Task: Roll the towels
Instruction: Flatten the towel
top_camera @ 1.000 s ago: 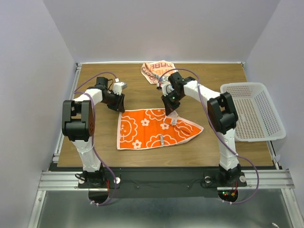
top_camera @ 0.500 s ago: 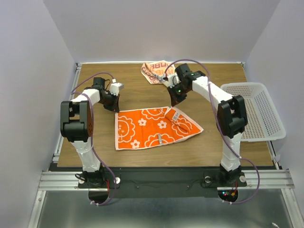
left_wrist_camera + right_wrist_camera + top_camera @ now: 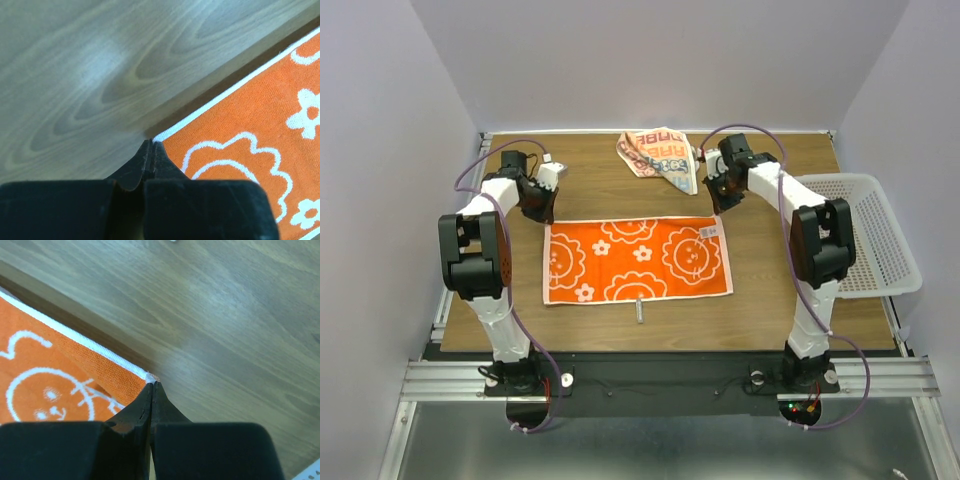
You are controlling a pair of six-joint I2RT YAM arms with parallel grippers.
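Observation:
An orange towel (image 3: 638, 258) with white flower and lion prints lies spread flat at the table's middle. My left gripper (image 3: 544, 214) is shut on its far left corner, and the left wrist view shows the shut tips (image 3: 151, 144) at the white-edged corner of the towel (image 3: 260, 110). My right gripper (image 3: 722, 209) is shut on its far right corner, and the right wrist view shows a bit of white hem at the tips (image 3: 151, 385) of the towel (image 3: 45, 370). A second towel (image 3: 660, 154), white with orange lettering, lies crumpled at the back.
A white perforated basket (image 3: 873, 262) stands at the table's right edge, close to the right arm. A small grey loop (image 3: 640, 309) sticks out from the orange towel's near edge. Bare wood table (image 3: 770, 300) surrounds the towel.
Both grippers moved apart and toward the back, each with a corner. The orange towel, earlier skewed with its right side folded, is now stretched out flat and square.

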